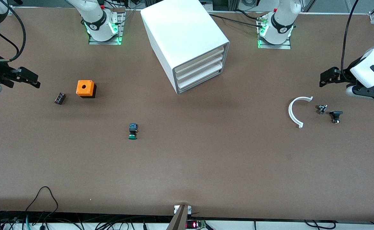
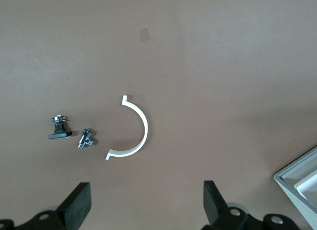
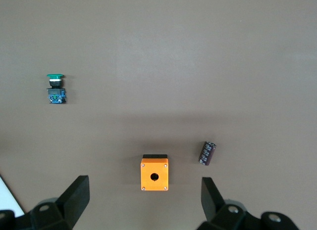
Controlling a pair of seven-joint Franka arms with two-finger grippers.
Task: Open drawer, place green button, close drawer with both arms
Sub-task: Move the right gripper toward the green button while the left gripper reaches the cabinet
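green button on table

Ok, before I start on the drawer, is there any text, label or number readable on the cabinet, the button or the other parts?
None can be read.
Cabinet and its bottom drawer: plain white, no label.
Button: no legible marking.
Orange cube: blank, only a hole.
Dark cylinder: pale print, too small to read.
Arm-base emblems: too small to read.
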